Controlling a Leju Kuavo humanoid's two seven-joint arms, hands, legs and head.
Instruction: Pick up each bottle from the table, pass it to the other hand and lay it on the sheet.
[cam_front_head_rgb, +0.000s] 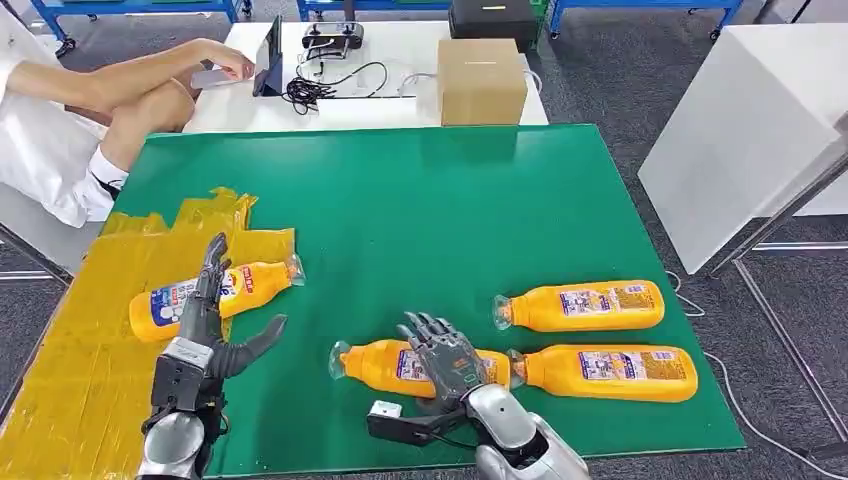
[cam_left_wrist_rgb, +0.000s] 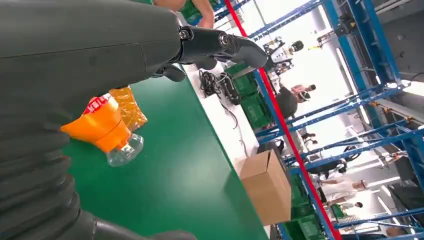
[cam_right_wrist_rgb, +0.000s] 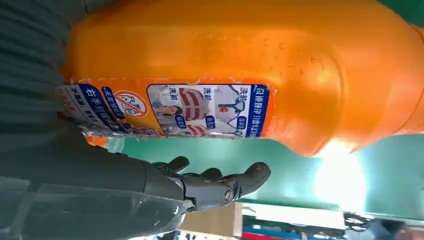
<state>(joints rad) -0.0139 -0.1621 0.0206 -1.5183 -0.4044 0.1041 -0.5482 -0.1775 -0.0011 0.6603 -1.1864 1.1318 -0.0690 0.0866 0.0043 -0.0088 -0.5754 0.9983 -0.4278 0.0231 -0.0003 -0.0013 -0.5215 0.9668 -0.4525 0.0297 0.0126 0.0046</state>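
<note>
The right robot hand (cam_front_head_rgb: 447, 352) hangs with fingers spread over the nearest bottle (cam_front_head_rgb: 395, 366), which lies on the green worktop (cam_front_head_rgb: 420, 200) close to its near edge. In the right wrist view the fingers (cam_right_wrist_rgb: 220, 185) extend alongside the orange body with a gap between, so I judge the hand released and not yet gripping. The left robot hand (cam_front_head_rgb: 205, 325) is also released, fingers straight and thumb out, poised above the yellow sheet (cam_front_head_rgb: 90, 340) at the worktop's left edge, just in front of the bottle (cam_front_head_rgb: 205, 297) already lying there.

To do this pick well, the right robot hand should settle across the broad, labelled middle of the body, thumb on one flank and fingers on the other, and close firmly; the wet-looking plastic may slip.

The nearest bottle's long axis runs roughly parallel to the near edge, clear cap toward the left edge. Two more bottles, one just beside it (cam_front_head_rgb: 605, 372) and one slightly farther back (cam_front_head_rgb: 585, 306), lie the same way toward the right edge. The sheet's bottle is slightly slanted, cap toward the right.
</note>
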